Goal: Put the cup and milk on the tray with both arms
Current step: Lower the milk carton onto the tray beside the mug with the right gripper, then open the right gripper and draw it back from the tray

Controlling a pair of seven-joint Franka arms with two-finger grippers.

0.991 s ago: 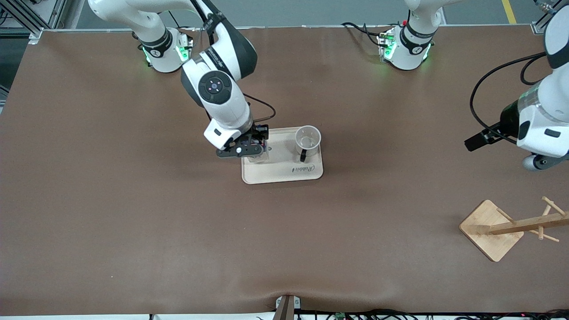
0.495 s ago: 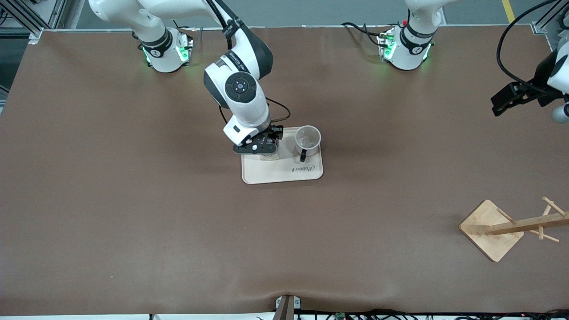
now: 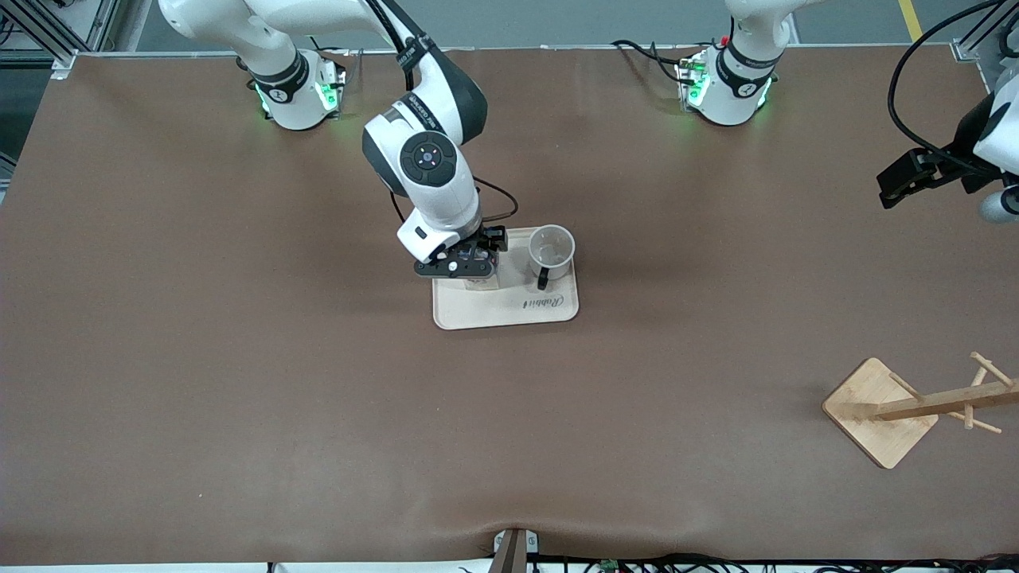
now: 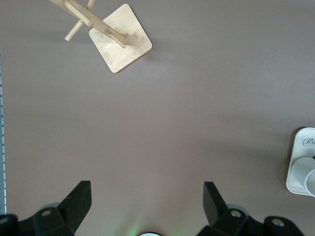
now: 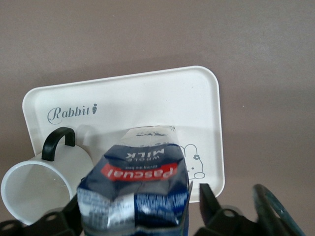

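Note:
The cream tray [image 3: 509, 312] lies mid-table. The white cup [image 3: 551, 251] with a black handle stands upright on it, toward the left arm's end. The blue and white milk [image 5: 140, 182] stands on the tray [image 5: 147, 98] beside the cup [image 5: 37, 189]; from the front it is mostly hidden under the hand. My right gripper [image 3: 470, 270] is open around the milk, with a gap showing between one finger [image 5: 209, 196] and the carton. My left gripper [image 4: 146, 186] is open and empty, up over the left arm's end of the table [image 3: 896, 181].
A wooden rack with a square base [image 3: 880, 410] and pegs stands near the front camera at the left arm's end; the left wrist view also shows this rack [image 4: 120, 44]. Brown mat covers the table.
The right arm carried the milk along the tray toward the cup, then its fingers parted from the carton. The left arm swung up and away toward its end of the table.

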